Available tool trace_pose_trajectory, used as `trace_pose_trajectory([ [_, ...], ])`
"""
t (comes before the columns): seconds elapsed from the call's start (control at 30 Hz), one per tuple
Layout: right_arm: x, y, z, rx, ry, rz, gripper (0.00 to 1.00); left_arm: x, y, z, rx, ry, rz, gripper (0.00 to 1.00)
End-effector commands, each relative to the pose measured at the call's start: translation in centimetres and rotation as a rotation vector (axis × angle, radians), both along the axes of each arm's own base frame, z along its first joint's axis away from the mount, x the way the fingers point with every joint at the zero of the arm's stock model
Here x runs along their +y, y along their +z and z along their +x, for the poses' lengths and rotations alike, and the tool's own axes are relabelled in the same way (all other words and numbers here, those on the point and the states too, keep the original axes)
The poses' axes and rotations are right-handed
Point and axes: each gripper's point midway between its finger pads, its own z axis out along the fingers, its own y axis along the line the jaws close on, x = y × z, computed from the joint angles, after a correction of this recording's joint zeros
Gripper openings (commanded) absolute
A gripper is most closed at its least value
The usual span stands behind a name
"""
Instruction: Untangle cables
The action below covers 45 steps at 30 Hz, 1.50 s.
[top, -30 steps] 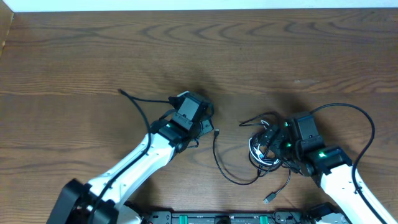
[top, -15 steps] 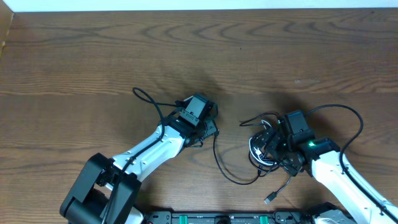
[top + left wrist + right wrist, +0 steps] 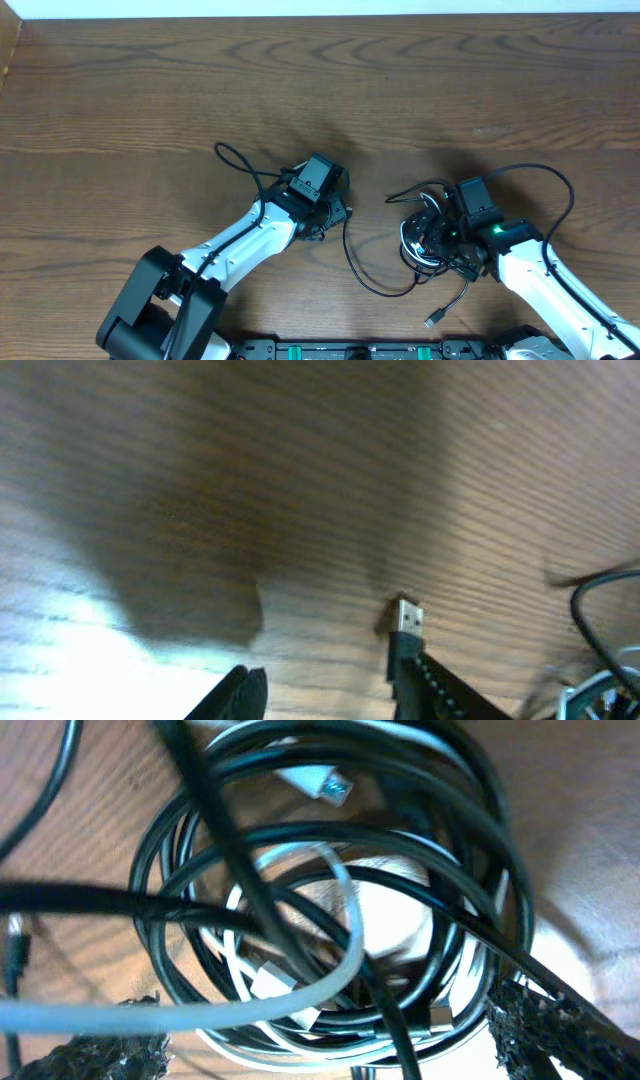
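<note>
A tangled coil of black and white cables (image 3: 412,242) lies right of centre on the table. One black cable (image 3: 365,280) trails out of it to a USB plug (image 3: 347,212). In the left wrist view that plug (image 3: 405,618) lies on the wood just beside the right finger of my open, empty left gripper (image 3: 325,688), which the overhead view (image 3: 335,210) shows close to the plug. My right gripper (image 3: 330,1045) is open and straddles the coil (image 3: 330,920); a white cable (image 3: 300,995) runs through the black loops. It sits over the coil's right side in the overhead view (image 3: 442,238).
Another black plug end (image 3: 432,320) lies near the front edge below the coil. Thicker black arm cables (image 3: 235,160) (image 3: 560,185) loop behind the left arm and the right arm. The wooden table (image 3: 320,80) stretches away behind both arms.
My left gripper has shifted down, closer to the USB plug. My right gripper has edged left over the coil. The cables have hardly moved.
</note>
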Motion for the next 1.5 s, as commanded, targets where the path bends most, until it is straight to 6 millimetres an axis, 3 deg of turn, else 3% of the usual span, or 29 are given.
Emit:
trace_pose_trajectory([
  [0.0, 0.3, 0.0, 0.0, -0.034, 0.125, -0.017, 0.93, 0.3, -0.3, -0.2, 0.005, -0.001, 0.009, 0.48],
  [0.03, 0.3, 0.0, 0.2, -0.04, 0.125, -0.014, 0.86, 0.3, -0.3, -0.1, 0.004, -0.001, 0.008, 0.48],
  [0.17, 1.2, 0.6, 1.8, -0.111, 0.128, 0.019, 0.38, 0.3, -0.3, -0.2, 0.005, -0.001, 0.009, 0.48],
  [0.3, 2.7, 1.9, 3.9, -0.21, 0.14, 0.089, 0.02, 0.3, -0.3, -0.2, 0.003, -0.008, 0.011, 0.47],
  [0.47, 4.9, 4.0, 6.2, -0.345, 0.195, 0.19, 0.01, 0.4, -0.2, -0.1, -0.029, -0.092, 0.031, 0.47],
  [0.57, 8.2, 7.2, 7.1, -0.504, 0.379, 0.342, 0.01, 0.5, 0.4, 0.1, -0.063, -0.182, 0.034, 0.47],
  [0.63, 10.9, 11.0, 7.3, -0.665, 0.541, 0.489, 0.01, 1.0, 1.2, 0.5, -0.073, -0.178, 0.009, 0.47],
  [0.73, 12.1, 13.6, 7.5, -0.774, 0.609, 0.57, 0.01, 2.0, 2.8, 1.3, -0.088, -0.134, -0.048, 0.48],
  [0.77, 12.1, 13.6, 7.6, -0.778, 0.606, 0.564, 0.01, 2.3, 3.4, 1.5, -0.093, -0.123, -0.071, 0.47],
  [0.93, 9.7, 9.9, 8.3, -0.634, 0.438, 0.417, 0.01, 1.7, 8.9, 1.7, -0.21, -0.243, -0.273, 0.47],
  [1.07, 9.3, 9.3, 8.3, -0.604, 0.403, 0.4, 0.01, 0.4, 11.2, 0.6, -0.281, -0.362, -0.33, 0.48],
  [1.2, 9.1, 9.2, 8.3, -0.6, 0.397, 0.389, 0.01, -0.4, 11.2, -0.5, -0.259, -0.391, -0.341, 0.47],
  [1.47, 8.0, 7.8, 8.2, -0.555, 0.361, 0.323, 0.01, -1.9, 9.9, -2.9, -0.076, -0.283, -0.371, 0.47],
])
